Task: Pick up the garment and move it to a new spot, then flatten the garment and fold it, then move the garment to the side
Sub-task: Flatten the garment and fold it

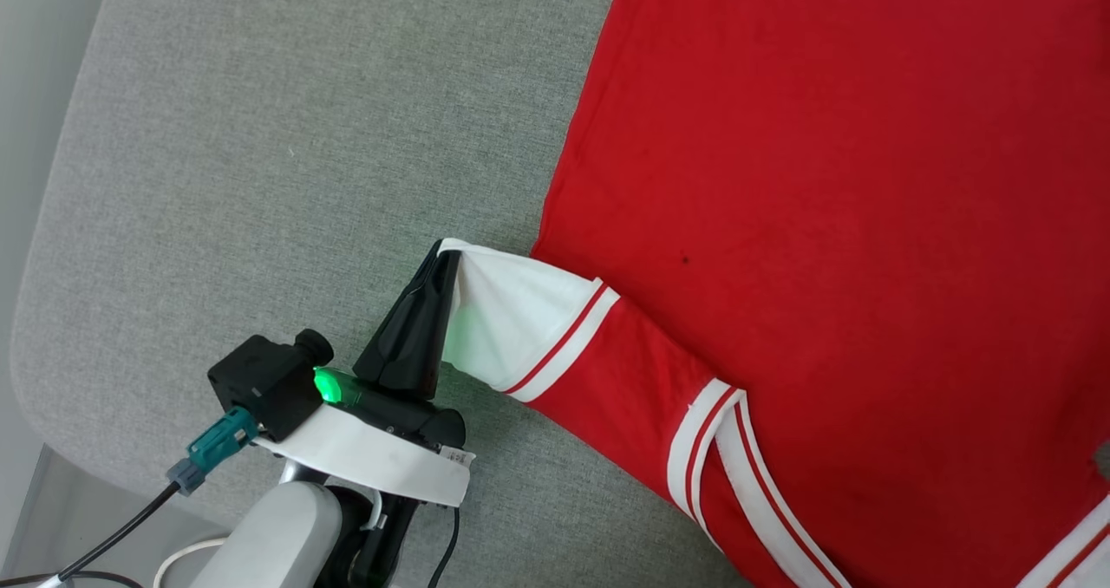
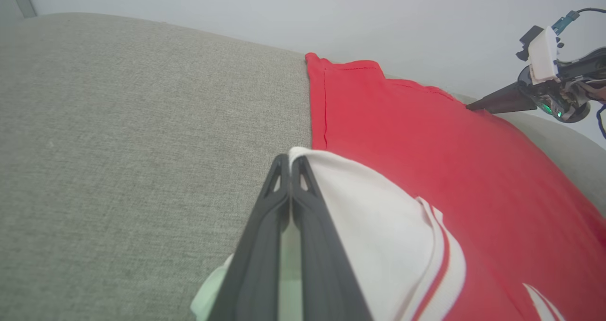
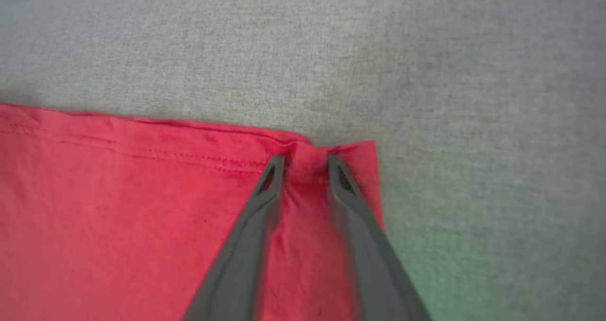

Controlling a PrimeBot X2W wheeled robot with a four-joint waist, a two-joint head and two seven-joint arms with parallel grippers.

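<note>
Head view: left gripper [image 1: 445, 258] pinching garment [image 1: 824, 180] sleeve edge; right wrist view: right gripper [image 3: 305, 162] half-open astride hem; cushion [image 1: 260, 180] alongside.

The garment [image 1: 824, 180] is soft red knit cloth, matt and smooth, with a stitched hem. Its sleeve [image 1: 512, 319] is white cloth with the same dull finish. Grey woven cloth, coarse-grained and matt, covers the tabletop [image 1: 260, 137]. The left gripper [image 1: 447, 257] and right gripper [image 3: 305, 162] have dark matt plastic jaws. The near forearm shell [image 1: 277, 527] is pale, smooth and faintly glossy.
</note>
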